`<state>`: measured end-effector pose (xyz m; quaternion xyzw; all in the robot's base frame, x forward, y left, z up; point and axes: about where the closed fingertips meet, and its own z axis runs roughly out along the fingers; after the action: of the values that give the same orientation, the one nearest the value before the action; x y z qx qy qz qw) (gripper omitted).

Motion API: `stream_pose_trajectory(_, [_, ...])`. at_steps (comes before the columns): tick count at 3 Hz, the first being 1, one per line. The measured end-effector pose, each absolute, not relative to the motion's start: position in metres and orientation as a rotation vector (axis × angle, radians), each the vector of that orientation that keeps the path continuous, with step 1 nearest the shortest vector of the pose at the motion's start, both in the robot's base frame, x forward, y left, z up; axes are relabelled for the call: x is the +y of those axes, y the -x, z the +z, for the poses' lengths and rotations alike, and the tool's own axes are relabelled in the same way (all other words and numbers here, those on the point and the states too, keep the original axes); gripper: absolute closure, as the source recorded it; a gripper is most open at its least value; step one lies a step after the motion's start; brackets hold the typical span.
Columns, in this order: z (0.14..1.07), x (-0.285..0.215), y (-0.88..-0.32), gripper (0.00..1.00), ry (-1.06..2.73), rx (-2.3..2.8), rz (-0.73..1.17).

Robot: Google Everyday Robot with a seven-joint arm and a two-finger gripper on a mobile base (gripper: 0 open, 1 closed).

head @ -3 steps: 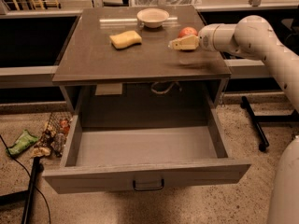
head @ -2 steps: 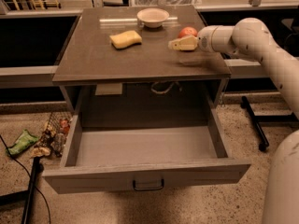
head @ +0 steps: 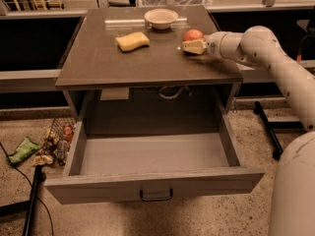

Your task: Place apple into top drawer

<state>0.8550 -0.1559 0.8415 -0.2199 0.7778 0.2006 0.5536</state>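
The apple (head: pixel 193 34) is red-orange and rests on the brown table top, right of centre near the back. My gripper (head: pixel 194 46) reaches in from the right and sits right against the apple's near side, at table-top height. The top drawer (head: pixel 98 188) is pulled fully out below the table top. Its grey inside is empty and its dark handle (head: pixel 156 196) is at the centre of the front panel.
A yellow sponge (head: pixel 132 41) lies on the table top (head: pixel 98 65) left of the apple. A pale bowl (head: pixel 161 18) stands at the back centre. Litter and a wire basket (head: pixel 56 141) lie on the floor at the left. A dark stand leg (head: pixel 268 132) is on the right.
The arm has edged slightly to the left at the apple. The apple has shifted slightly left; the sponge, bowl and open drawer have not moved.
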Motion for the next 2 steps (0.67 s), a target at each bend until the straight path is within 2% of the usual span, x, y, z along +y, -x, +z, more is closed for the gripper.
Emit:
stream_pose_trajectory(1, [0.842, -0.158, -0.86, 0.66, 0.498, 1.807, 0.479])
stream_pose_trajectory(2, [0.86, -0.161, -0.842, 0.89, 0.545, 1.738, 0.502])
